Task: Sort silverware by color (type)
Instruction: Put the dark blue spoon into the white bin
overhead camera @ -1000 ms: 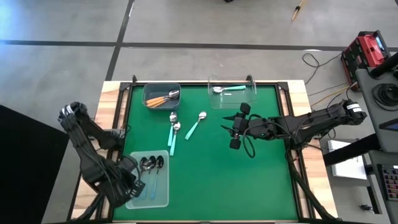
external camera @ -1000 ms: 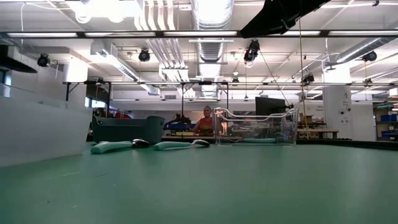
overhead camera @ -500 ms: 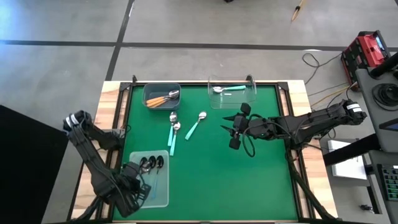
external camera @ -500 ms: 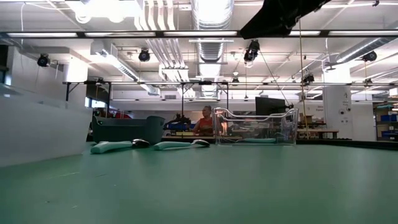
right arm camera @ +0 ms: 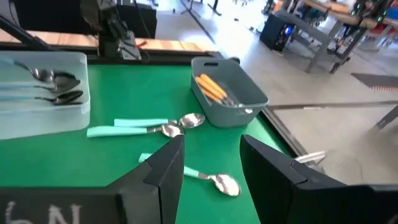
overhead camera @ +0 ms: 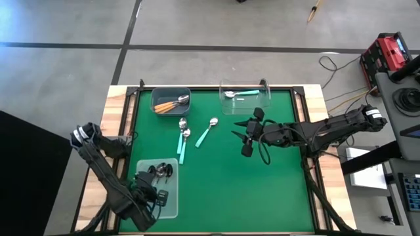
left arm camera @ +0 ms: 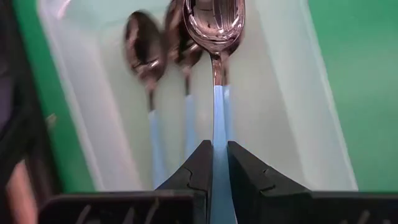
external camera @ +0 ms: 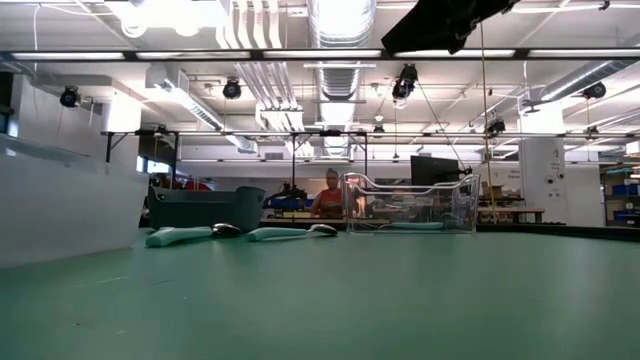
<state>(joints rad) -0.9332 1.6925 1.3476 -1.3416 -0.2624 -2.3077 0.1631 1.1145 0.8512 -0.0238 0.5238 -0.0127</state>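
Bare green mat (overhead camera: 216,183) lies clear; three teal-handled spoons (overhead camera: 185,134) block its left-centre.

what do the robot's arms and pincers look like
Both arms are dark, jointed and slim, with black cables looping along them. Each has a pale band near its upper joint. The left pincer has two black, wedge-shaped fingers; the right pincer has broad, angular black fingers.

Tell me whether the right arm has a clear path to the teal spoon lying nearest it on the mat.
Probably yes. The right tool hangs open over bare mat, and nothing lies between it and the teal spoon. The left tool is far off, shut on a light-blue spoon.
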